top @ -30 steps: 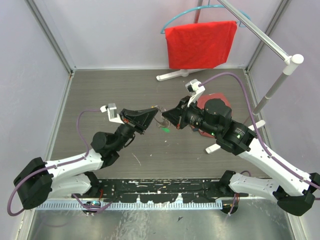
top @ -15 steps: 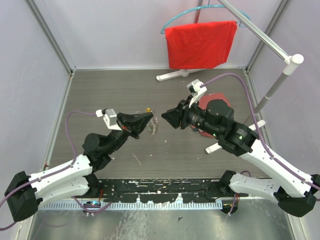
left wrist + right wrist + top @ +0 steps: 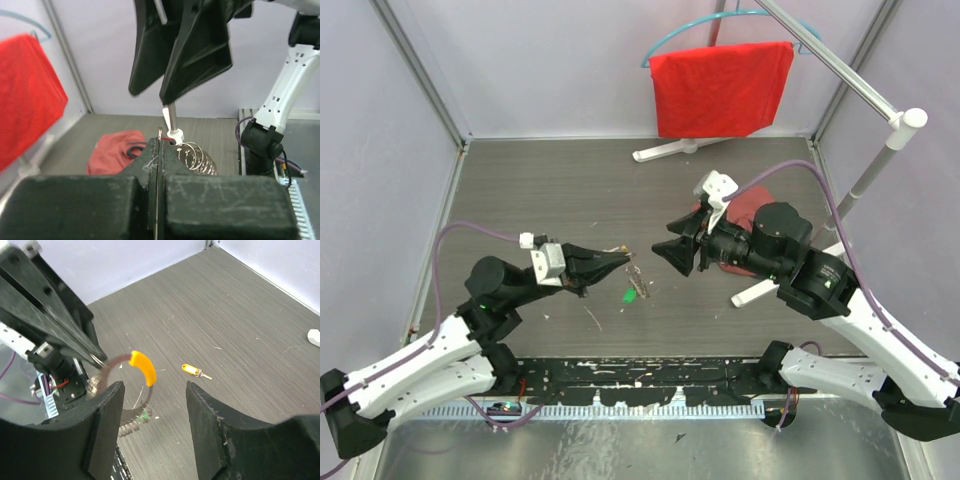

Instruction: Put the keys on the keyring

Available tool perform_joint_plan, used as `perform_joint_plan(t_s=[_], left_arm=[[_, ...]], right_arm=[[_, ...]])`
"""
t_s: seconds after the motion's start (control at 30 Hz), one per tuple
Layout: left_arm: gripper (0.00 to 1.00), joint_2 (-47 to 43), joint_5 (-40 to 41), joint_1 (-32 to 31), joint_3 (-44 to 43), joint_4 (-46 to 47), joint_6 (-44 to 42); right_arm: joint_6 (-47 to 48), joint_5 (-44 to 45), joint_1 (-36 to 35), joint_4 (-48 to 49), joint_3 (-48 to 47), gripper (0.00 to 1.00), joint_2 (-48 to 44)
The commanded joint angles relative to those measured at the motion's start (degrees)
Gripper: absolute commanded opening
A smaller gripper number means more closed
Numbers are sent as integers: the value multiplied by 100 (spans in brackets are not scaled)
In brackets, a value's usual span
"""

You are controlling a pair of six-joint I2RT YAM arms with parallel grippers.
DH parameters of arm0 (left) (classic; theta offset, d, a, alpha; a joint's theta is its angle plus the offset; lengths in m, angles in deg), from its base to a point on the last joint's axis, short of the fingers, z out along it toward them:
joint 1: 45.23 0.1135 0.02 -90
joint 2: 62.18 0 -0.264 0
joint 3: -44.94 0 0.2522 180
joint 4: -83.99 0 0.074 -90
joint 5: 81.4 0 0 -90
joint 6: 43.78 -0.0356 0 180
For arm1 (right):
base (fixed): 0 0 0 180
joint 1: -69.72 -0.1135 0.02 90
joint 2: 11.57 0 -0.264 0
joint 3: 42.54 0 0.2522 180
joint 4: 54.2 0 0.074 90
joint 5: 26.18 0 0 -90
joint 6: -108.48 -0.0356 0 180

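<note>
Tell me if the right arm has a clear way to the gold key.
Probably yes. The right gripper is open, and the gold key lies alone on the table ahead of it, nothing covering it. The keyring, held in the shut left gripper, hangs just beside that path.

No writing, label, brand, number or sign could be read in any of the views. The red cloth [image 3: 722, 88] hanging at the far edge of the table [image 3: 540, 190] was plain. In the left wrist view the pads [image 3: 220, 195] of the left gripper [image 3: 159, 150] bore pale scratches, seemingly only wear, with nothing legible in them.
</note>
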Motion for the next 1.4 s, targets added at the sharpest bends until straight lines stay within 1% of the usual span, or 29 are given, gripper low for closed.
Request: perform_joint_plan(t_s=[0.0, 0.1, 0.17, 0.27, 0.37, 0.47, 0.57, 0.7, 0.83, 1.07, 1.27, 1.37], left_arm=[[0, -310, -1054, 6, -897, -1540, -1370], [0, -311, -1507, 8, -1558, -2457, -2137], [0, -259, -1746, 1, -1870, -3011, -2626], [0, -189, -1938, -1, -2119, -3443, -3190], [0, -144, -2069, 1, -2246, -3636, -3615], [0, -61, -2215, 0, -2461, -3995, -4020], [0, 87, -2378, 0, -2756, -4491, -4432], [0, 236, -2511, -4, -3024, -4909, -4810], [0, 320, -2476, 6, -3178, -5228, -5200], [0, 580, -1941, 0, -3430, -5887, -5846], [0, 758, -1533, -38, -3589, -6123, -6100], [0, 845, -1312, -63, -3676, -6219, -6150]], right_arm=[[806, -684, -3, -287, -295, 59, -109], [1359, -1332, -4, -204, -180, 63, -352], [2078, -1949, -4, -5, 37, 64, -590], [2812, -2323, -3, 756, 670, 63, -1104], [3452, -2691, -4, 1320, 1129, 58, -1479], [4037, -2760, 6, 1412, 1276, 50, -1580], [4430, -2782, -4, 1328, 1304, 46, -1522], [4682, -2904, -3, 1333, 1317, 44, -1435], [4730, -2892, -4, 1471, 1321, 41, -1367], [4684, -2787, -4, 1921, 1350, 41, -1158], [4830, -2763, -40, 1913, 1239, 40, -789], [4933, -2537, -183, 1787, 1156, 39, -582]])
